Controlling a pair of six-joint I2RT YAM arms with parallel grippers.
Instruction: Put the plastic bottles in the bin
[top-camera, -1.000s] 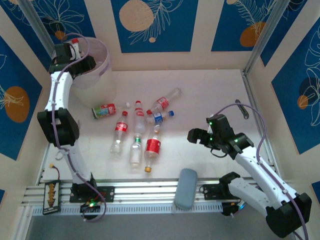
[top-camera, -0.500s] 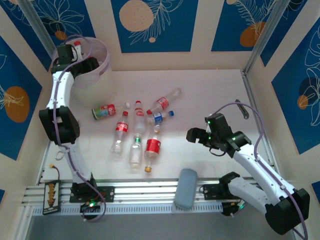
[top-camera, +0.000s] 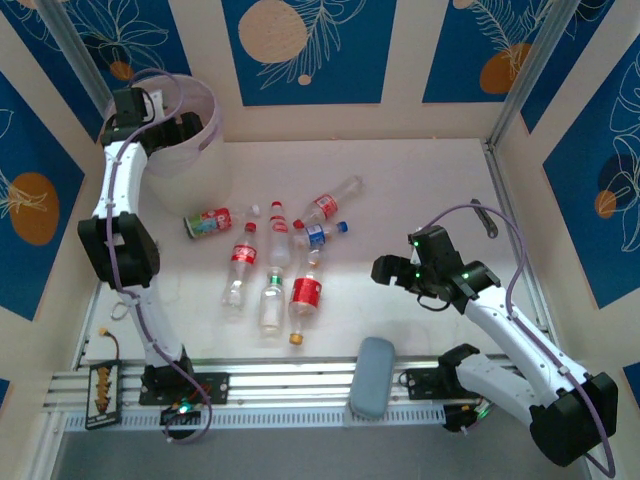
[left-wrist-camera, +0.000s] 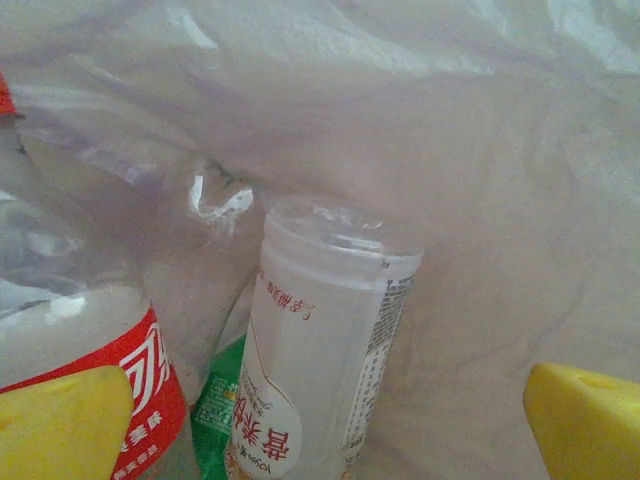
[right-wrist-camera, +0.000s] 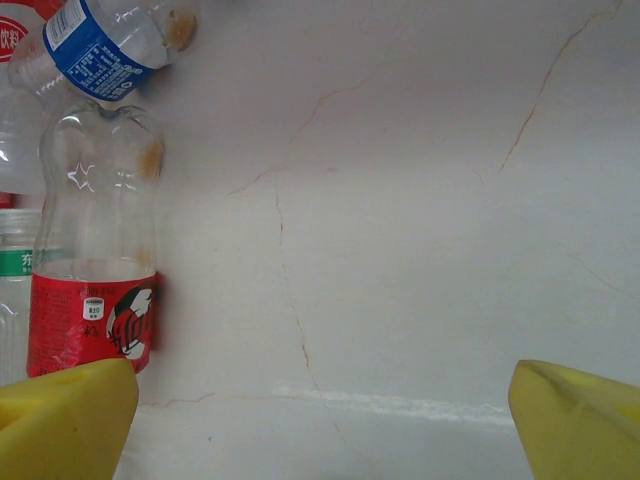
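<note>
Several plastic bottles (top-camera: 272, 255) lie in a loose cluster on the table left of centre, most red-labelled, one blue-labelled (top-camera: 320, 235). The translucent bin (top-camera: 203, 160) stands at the far left. My left gripper (top-camera: 150, 102) hangs over the bin's mouth, open, with nothing between its fingers. In the left wrist view the left gripper (left-wrist-camera: 325, 440) looks down on a white-labelled bottle (left-wrist-camera: 320, 340), a red-labelled bottle (left-wrist-camera: 90, 340) and a green label (left-wrist-camera: 215, 410) inside the bin. My right gripper (top-camera: 387, 270) is open over bare table, right of the cluster. The right gripper (right-wrist-camera: 320, 430) has a red-labelled bottle (right-wrist-camera: 95, 290) beside its left finger.
A grey-blue oblong pad (top-camera: 373, 376) lies at the near edge on the rail. A metal post (top-camera: 510, 195) and the patterned walls close off the right and far sides. Bare table stretches between the cluster and the right wall.
My left gripper has opened over the bin and let go of the red-capped bottle it held, which has dropped inside. The right arm has edged slightly left.
</note>
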